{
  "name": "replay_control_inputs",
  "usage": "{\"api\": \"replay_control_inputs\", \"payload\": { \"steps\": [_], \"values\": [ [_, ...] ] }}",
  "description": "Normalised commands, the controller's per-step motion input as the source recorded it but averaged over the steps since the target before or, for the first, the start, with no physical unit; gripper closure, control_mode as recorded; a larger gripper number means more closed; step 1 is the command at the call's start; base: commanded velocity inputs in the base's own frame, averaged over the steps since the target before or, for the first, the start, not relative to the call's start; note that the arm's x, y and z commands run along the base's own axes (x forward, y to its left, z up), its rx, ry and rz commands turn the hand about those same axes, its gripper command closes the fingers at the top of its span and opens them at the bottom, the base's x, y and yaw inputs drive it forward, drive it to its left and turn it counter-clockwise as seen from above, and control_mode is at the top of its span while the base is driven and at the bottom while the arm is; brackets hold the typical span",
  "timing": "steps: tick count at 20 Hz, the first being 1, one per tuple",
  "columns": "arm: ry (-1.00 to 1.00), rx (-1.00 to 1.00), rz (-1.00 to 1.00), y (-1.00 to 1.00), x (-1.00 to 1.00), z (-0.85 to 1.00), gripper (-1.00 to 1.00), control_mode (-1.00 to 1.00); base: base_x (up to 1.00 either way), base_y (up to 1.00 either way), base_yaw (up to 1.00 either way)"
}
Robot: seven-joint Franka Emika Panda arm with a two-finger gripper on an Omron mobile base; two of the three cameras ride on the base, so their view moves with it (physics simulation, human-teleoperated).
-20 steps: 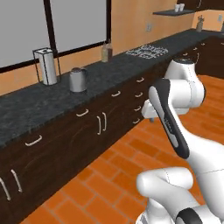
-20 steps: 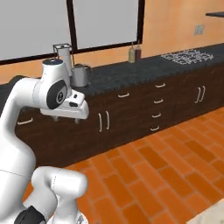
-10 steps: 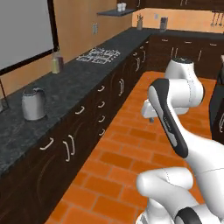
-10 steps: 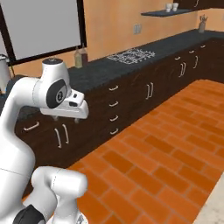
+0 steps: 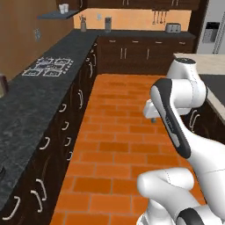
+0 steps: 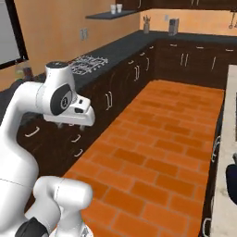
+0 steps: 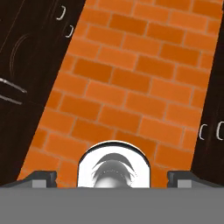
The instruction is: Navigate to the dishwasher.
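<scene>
The arm stands folded over an orange brick floor (image 5: 123,132) in an aisle between two runs of dark cabinets. In the hand view the end effector (image 7: 113,177) points down at the bricks; its fingertips (image 7: 41,177) sit far apart at the two sides of the frame with nothing between them, so it is released. In the right base view the end effector (image 6: 82,124) hangs below the wrist, above the floor and clear of the cabinet fronts. A long dark speckled worktop (image 5: 30,114) runs along the robot's left, with a cooktop (image 5: 47,67) set into it and dark cabinet doors (image 5: 81,94) with pale curved handles beneath. That worktop turns a corner at the far wall and continues across the back, where a toaster (image 5: 173,27) and a dark upright container (image 5: 108,23) stand. A wall shelf (image 5: 52,14) above the left run carries two pale cups. A tall grey refrigerator (image 5: 212,31) stands at the far right, with a pale island worktop (image 5: 197,61) in front of it. The position of the dishwasher cannot be told from these views.
</scene>
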Motion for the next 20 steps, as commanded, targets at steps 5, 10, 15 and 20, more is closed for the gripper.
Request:
{"api": "replay_control_inputs", "payload": {
  "steps": [5, 10, 15, 20],
  "values": [
    [0.00, 0.00, 0.00, 0.00, 0.00, 0.00, -1.00, 1.00, 1.00, 0.57, -0.41],
    [0.00, 0.00, 0.00, 0.00, 0.00, 0.00, -1.00, 1.00, 1.00, 0.33, -0.45],
    [0.00, 0.00, 0.00, 0.00, 0.00, 0.00, -1.00, 1.00, 1.00, 0.15, -0.49],
    [0.00, 0.00, 0.00, 0.00, 0.00, 0.00, -1.00, 1.00, 1.00, 0.20, -0.47]
  ]
}}
